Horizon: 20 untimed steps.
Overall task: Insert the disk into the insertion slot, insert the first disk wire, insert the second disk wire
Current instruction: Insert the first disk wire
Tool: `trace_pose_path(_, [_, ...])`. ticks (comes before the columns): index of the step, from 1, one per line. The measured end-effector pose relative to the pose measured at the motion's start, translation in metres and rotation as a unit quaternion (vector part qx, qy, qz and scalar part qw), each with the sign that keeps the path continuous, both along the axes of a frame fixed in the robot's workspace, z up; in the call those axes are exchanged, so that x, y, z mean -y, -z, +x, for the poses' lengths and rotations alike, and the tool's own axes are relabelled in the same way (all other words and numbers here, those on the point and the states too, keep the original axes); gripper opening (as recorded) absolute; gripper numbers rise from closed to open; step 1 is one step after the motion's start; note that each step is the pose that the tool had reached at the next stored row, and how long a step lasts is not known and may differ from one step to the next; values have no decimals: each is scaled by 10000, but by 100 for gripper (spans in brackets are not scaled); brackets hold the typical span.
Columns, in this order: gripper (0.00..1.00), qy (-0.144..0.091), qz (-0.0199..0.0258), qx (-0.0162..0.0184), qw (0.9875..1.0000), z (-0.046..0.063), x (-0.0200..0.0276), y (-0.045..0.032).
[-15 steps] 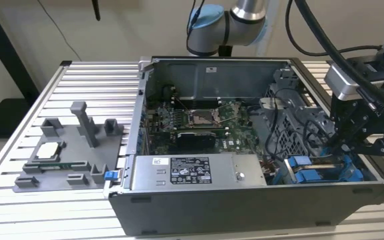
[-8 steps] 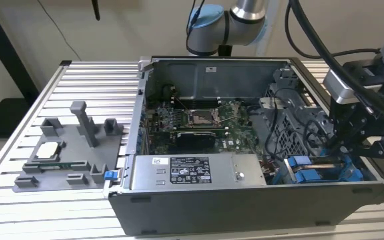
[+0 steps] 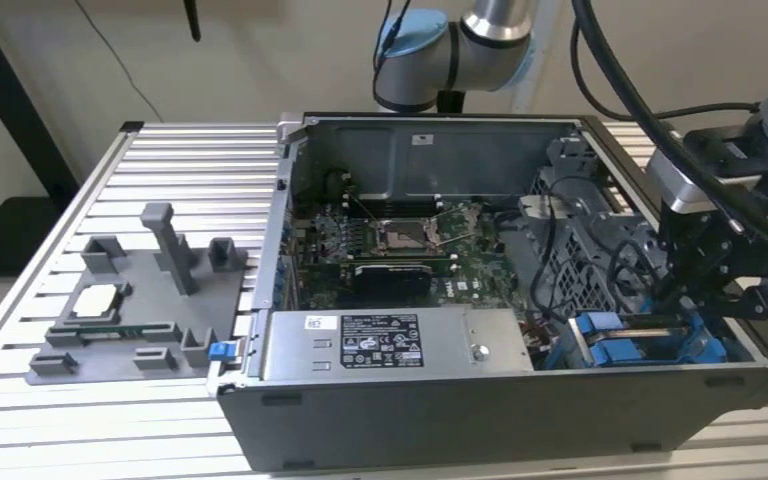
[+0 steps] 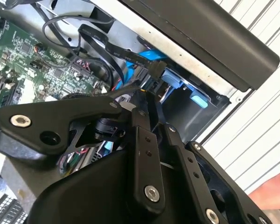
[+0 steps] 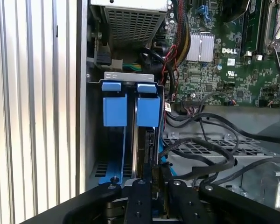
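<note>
The insertion slot (image 5: pixel 127 77) is a grey bay with bright blue tabs, set in the case corner on the exterior view's right (image 3: pixel 638 342). The disk (image 5: pixel 148 140) stands edge-on inside it, under one blue tab (image 5: pixel 147 105). My gripper (image 5: pixel 157 175) hovers right at the disk's exposed end, its fingers drawn close on a dark disk wire plug (image 5: pixel 157 164). In the second wrist view the gripper's tip (image 4: pixel 147 98) sits just short of a black connector (image 4: pixel 157 70) on a flat black cable. From outside, the gripper (image 3: pixel 707 310) hangs over the bay.
The open case lies on a slatted metal table (image 3: pixel 157 150). The labelled power-supply box (image 3: pixel 384 345), the motherboard (image 3: pixel 398 240) and a perforated cage (image 5: pixel 210 149) with black cables surround the bay. A grey fixture (image 3: pixel 131 300) sits on the exterior view's left.
</note>
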<state>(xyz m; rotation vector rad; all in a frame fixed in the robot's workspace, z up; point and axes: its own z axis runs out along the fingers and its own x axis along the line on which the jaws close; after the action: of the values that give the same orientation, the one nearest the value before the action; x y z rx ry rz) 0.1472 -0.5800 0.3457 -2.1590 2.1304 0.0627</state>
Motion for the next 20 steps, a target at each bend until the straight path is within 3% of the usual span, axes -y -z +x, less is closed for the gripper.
trace_pose_path(20, [0,292,0,0,9996,1,0,46])
